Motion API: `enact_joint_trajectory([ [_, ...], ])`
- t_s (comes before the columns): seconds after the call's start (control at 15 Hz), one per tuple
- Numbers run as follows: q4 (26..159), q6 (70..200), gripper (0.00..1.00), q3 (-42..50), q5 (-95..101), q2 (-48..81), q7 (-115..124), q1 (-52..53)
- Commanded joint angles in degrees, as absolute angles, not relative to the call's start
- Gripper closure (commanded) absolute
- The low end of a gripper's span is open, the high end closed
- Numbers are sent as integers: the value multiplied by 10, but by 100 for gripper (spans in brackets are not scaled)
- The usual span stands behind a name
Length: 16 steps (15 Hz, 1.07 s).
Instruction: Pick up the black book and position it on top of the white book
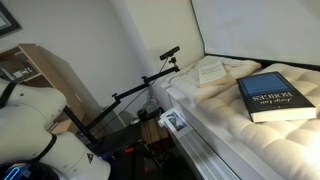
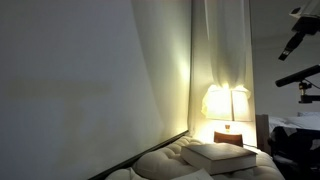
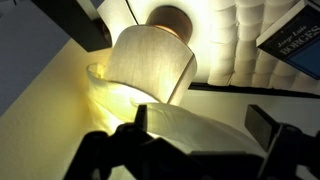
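Note:
The black book (image 1: 272, 97) lies flat on the quilted mattress (image 1: 230, 125), its dark cover with white lettering facing up. The thin white book (image 1: 212, 70) lies further back on the same mattress, apart from it. In the wrist view a corner of the black book (image 3: 295, 35) shows at the top right. My gripper (image 3: 200, 125) is open, its dark fingers (image 3: 265, 125) wide apart with nothing between them. It hangs far from both books and faces a lit lamp. A thick book shape (image 2: 225, 155) lies before the lamp; I cannot tell which book.
A glowing table lamp (image 3: 150, 65) fills the wrist view and stands at the bed's end (image 2: 227, 103). The robot's white base (image 1: 30, 130) is low in an exterior view. A black camera stand (image 1: 150, 85) and a wooden shelf (image 1: 30, 65) stand beside the bed.

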<state>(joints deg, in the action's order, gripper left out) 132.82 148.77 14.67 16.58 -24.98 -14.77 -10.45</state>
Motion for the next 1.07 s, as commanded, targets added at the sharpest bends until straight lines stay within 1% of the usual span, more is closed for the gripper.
enact_joint_trajectory([
  [0.0, 1265, 1513, 0, 160, 135, -187, -191, -87],
  [0.2, 1219, 1517, 0, 167, 100, -150, -239, -65],
  [0.67, 1140, 1482, 0, 165, -37, -97, -416, -2],
  [0.87, 1129, 1462, 0, 153, -57, -90, -460, -4],
  [0.93, 1153, 1489, 0, 143, -43, -98, -429, -15],
  [1.0, 1152, 1488, 0, 141, -43, -97, -431, -16],
])
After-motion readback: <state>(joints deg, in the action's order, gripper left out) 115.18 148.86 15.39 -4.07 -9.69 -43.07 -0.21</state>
